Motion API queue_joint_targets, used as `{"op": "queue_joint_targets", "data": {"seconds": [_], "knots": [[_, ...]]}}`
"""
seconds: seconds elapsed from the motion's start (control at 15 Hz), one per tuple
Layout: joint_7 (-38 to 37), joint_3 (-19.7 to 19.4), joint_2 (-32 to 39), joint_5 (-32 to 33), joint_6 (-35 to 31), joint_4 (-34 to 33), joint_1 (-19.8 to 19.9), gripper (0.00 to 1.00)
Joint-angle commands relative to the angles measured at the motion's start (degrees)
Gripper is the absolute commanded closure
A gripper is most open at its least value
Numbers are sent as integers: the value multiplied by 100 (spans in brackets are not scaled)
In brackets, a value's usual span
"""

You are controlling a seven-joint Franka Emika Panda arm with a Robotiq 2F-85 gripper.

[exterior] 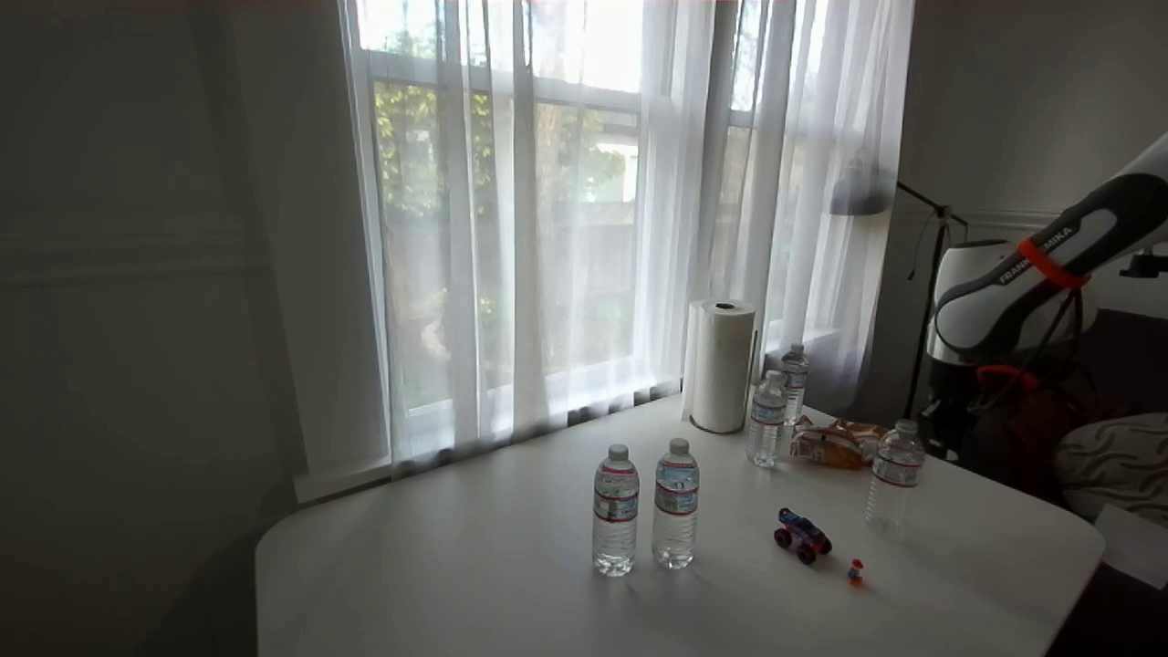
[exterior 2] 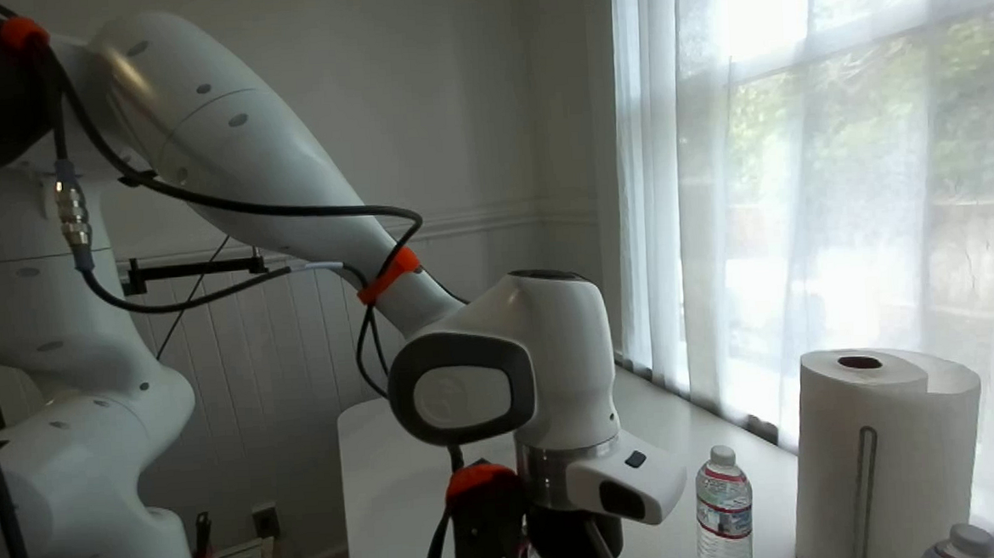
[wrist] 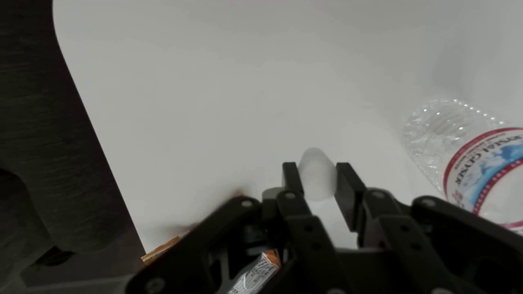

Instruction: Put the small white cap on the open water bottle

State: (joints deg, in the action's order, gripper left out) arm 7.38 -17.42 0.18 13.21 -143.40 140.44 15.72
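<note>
In the wrist view, my gripper [wrist: 317,173] is shut on the small white cap [wrist: 318,181]. The cap sits between the fingertips above the white table [wrist: 224,102]. A clear bottle [wrist: 461,143] with a red and blue label is at the right edge, apart from the fingers; its top is out of frame. In an exterior view, a bottle [exterior: 894,493] stands near the table's right side, close to the arm; I cannot tell for sure whether its mouth is open. The gripper's fingertips do not show clearly in either exterior view.
Two bottles [exterior: 616,511] [exterior: 675,516] stand mid-table, two more [exterior: 766,429] [exterior: 795,383] near the paper towel roll [exterior: 721,365]. An orange bag [exterior: 832,445], a toy truck [exterior: 803,536] and a small figure [exterior: 855,573] lie near the right-hand bottle. A window and curtains border the table.
</note>
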Motion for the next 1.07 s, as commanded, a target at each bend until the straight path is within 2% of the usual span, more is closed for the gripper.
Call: {"op": "queue_joint_targets", "data": {"seconds": [0.0,1.0], "knots": [[6,56,-314,43,300,-26,14,74],[281,330,-875,-127,956,-308,-174,77]]}}
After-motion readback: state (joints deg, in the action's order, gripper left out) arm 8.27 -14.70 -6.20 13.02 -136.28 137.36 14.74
